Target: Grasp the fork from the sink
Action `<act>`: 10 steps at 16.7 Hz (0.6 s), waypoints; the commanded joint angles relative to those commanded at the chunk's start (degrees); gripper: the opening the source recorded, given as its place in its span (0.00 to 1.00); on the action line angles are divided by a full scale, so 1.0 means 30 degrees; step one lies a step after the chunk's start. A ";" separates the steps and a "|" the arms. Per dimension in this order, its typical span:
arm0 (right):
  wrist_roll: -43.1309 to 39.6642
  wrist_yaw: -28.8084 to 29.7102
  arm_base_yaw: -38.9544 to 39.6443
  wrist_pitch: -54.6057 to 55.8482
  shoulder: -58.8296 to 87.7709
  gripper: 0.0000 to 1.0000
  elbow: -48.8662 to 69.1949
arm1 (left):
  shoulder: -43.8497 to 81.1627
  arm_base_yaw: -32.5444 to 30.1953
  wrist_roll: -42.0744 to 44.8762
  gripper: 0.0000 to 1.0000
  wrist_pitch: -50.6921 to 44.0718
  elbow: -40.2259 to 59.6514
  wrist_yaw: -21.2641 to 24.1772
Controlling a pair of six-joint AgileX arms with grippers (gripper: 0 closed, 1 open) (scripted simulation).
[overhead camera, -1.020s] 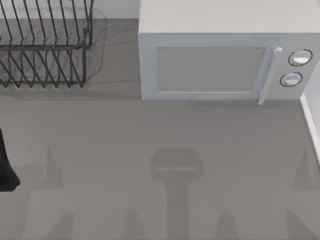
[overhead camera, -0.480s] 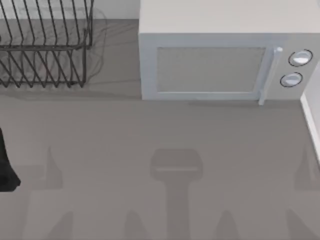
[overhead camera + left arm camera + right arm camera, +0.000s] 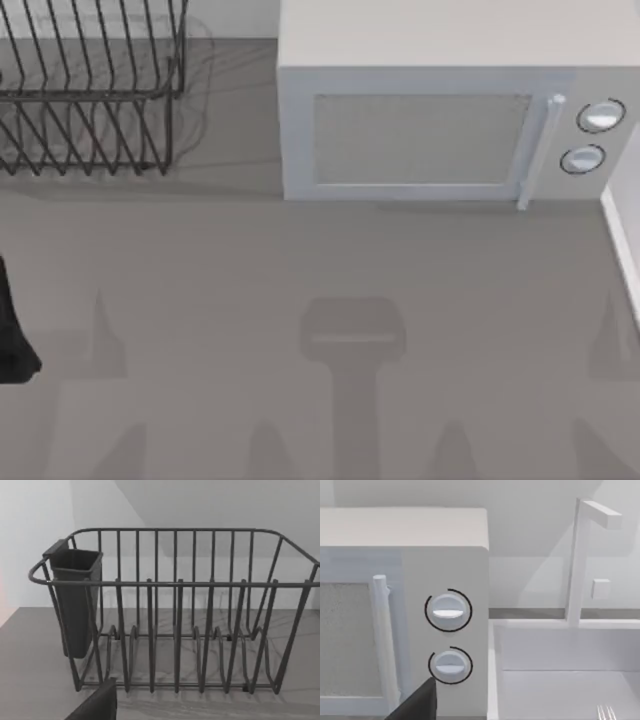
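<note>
The fork lies in the white sink; just its silver tine tips peek in at the edge of the right wrist view, and the handle is out of view. A dark part of my right gripper shows in front of the microwave's lower knob, well short of the sink. In the top view the sink's rim runs along the right edge. My left arm is a black shape at the far left of the counter. A dark part of my left gripper sits in front of the dish rack.
A white microwave stands at the back, its handle and two knobs beside the sink. A white faucet rises behind the sink. A dark wire dish rack with a cutlery cup stands at the back left.
</note>
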 joint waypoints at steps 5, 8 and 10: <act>0.0000 0.0000 0.0000 0.0000 0.0000 1.00 0.0000 | 0.0000 0.0000 0.0000 1.00 0.0000 0.0000 0.0000; -0.0027 0.0001 -0.0029 -0.0127 0.0188 1.00 0.0184 | 0.0000 0.0000 0.0000 1.00 0.0000 0.0000 0.0000; -0.0165 0.0004 -0.0179 -0.0778 0.1160 1.00 0.1140 | 0.0000 0.0000 0.0000 1.00 0.0000 0.0000 0.0000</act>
